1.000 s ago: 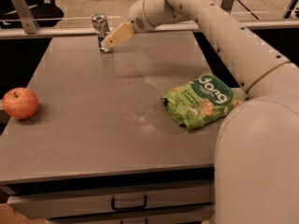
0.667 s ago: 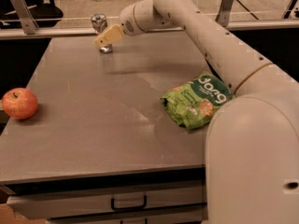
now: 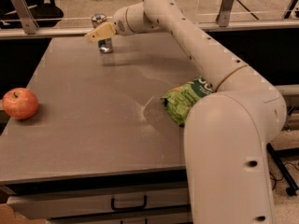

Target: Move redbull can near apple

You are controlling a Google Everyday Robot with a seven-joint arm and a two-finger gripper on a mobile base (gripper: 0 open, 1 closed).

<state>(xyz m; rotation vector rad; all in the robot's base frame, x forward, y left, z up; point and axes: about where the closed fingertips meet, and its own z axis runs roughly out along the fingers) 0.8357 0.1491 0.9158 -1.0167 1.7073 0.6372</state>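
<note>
The redbull can [image 3: 102,45] stands upright at the far left of the grey table [image 3: 93,125], its silver top showing above the gripper. My gripper [image 3: 96,33] reaches in from the right and sits right in front of the can's upper half, hiding part of it. I cannot tell whether it touches the can. The red apple [image 3: 20,103] with yellowish patches rests near the table's left edge, well in front of the can and far from the gripper.
A green snack bag [image 3: 187,99] lies at the table's right side, partly behind my arm. Metal railing posts [image 3: 21,10] stand behind the far edge. A drawer with a dark handle [image 3: 128,203] sits under the table front.
My gripper has swung left along the far edge, from the right side of the can to in front of it. The can and apple have stayed where they were.
</note>
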